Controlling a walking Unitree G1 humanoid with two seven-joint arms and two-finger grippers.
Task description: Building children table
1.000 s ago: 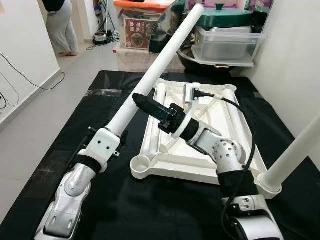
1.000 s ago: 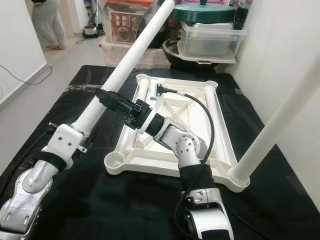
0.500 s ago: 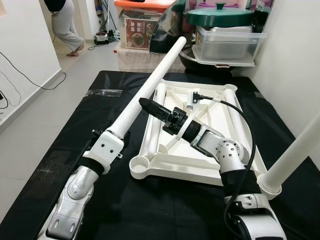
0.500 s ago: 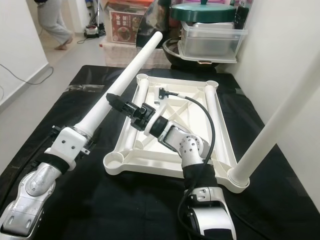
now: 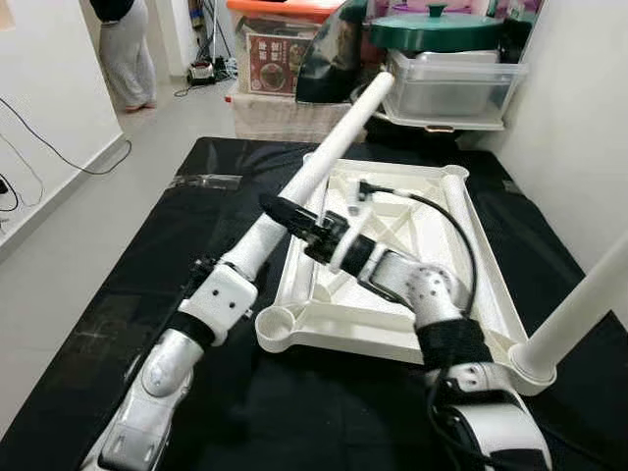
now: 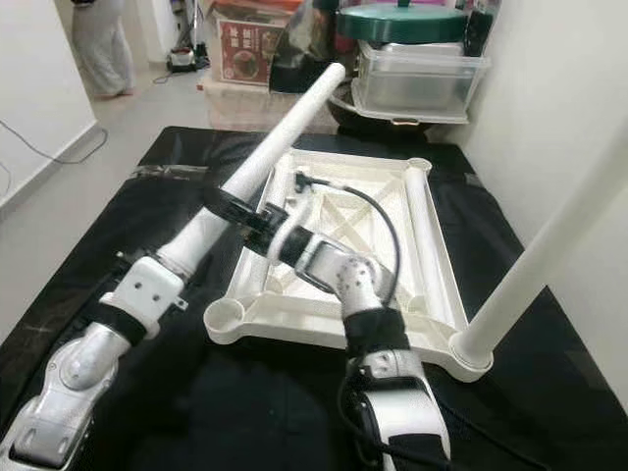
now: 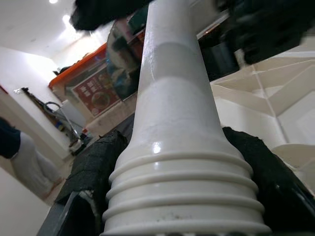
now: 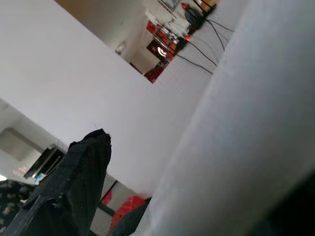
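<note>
Left eye view: left claw (image 5: 234, 278) grips the table leg (image 5: 324, 162), right claw (image 5: 280, 211) open against it; misalignment risks missing the frame (image 5: 392, 245) socket.

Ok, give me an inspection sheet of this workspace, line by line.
Surface: black mat on a table.
Job's things: white tabletop frame lying underside up; one table leg standing in its near right corner socket; a second leg held at a slant.
Clutter: nothing seen on the mat.
Grippers: left tool shut on the second leg's ribbed end; right tool against its shaft.
Cables: wire on the floor.
Surroundings: storage boxes, a person.
</note>
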